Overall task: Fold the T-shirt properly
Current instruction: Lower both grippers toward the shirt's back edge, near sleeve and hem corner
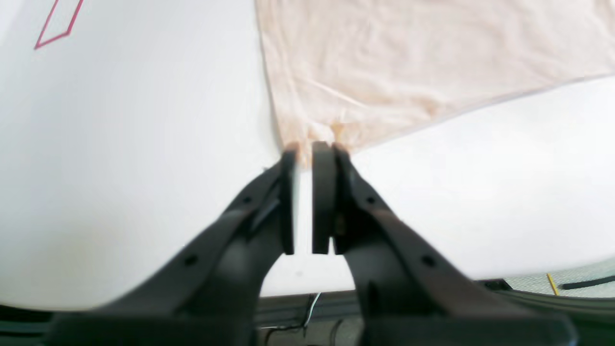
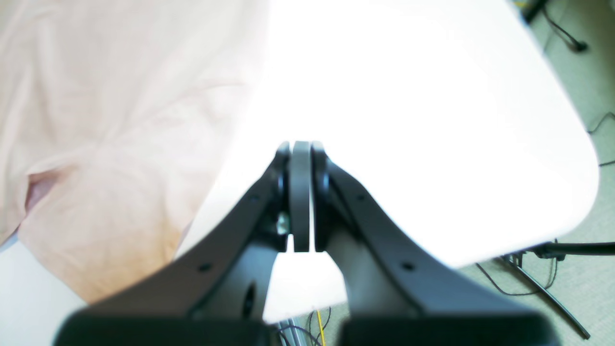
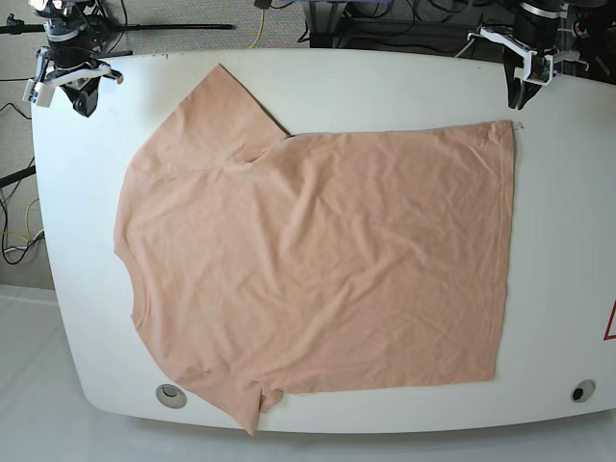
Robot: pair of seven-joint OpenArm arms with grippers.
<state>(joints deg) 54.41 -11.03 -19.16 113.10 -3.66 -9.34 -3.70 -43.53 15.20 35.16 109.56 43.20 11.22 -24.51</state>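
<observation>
The peach T-shirt [image 3: 318, 260] lies spread flat on the white table [image 3: 385, 77], collar side toward the left, one sleeve pointing to the far left corner. My left gripper [image 3: 525, 99] hangs over the shirt's far right corner. In the left wrist view its jaws [image 1: 307, 146] stand a narrow slit apart, with table showing between them, and the tips hover well above the corner of the T-shirt [image 1: 408, 62]. My right gripper [image 3: 85, 104] is at the far left, off the cloth. In the right wrist view it [image 2: 301, 144] is shut on nothing, beside the T-shirt [image 2: 96, 120].
A red outlined marking [image 1: 57, 24] is drawn on the table; part of it shows at the right edge [image 3: 610, 322]. Two round holes [image 3: 170, 394] [image 3: 577, 392] sit near the front corners. Cables and stand legs [image 2: 528, 283] lie on the floor beyond the table edge.
</observation>
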